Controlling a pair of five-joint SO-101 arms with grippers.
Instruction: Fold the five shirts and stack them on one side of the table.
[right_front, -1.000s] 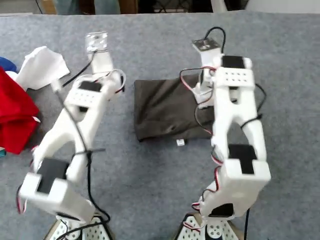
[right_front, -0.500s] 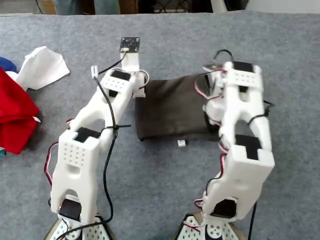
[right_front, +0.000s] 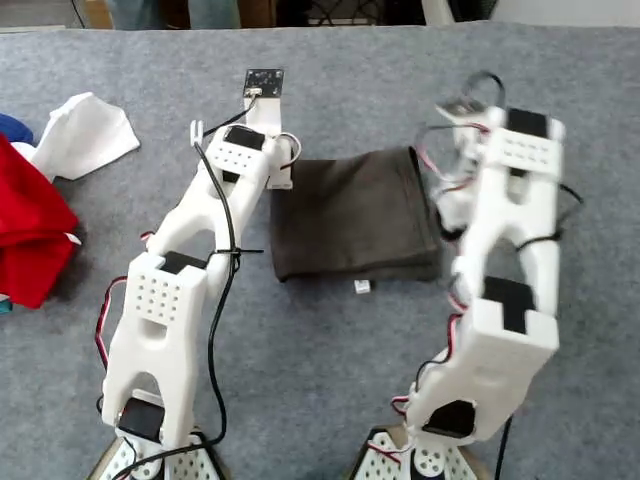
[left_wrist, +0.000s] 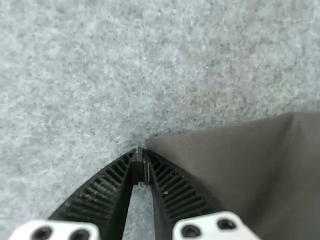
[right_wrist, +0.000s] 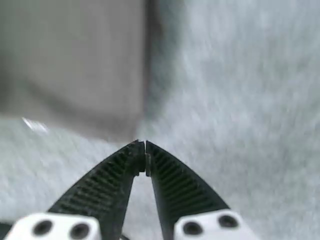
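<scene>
My left claw (left_wrist: 140, 162) and right claw (right_wrist: 145, 155), closed and empty, flank the folded dark shirt (right_front: 350, 215): likely limp, light, best pinched at corners.

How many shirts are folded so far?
One looks done: the dark shirt lies folded flat mid-table. In hand: both claws are shut, the left claw at that shirt's corner, the right claw beside its edge. Left: the red shirt and white shirt lie crumpled at the side, some blue cloth peeks out, and nothing is stacked yet.
</scene>
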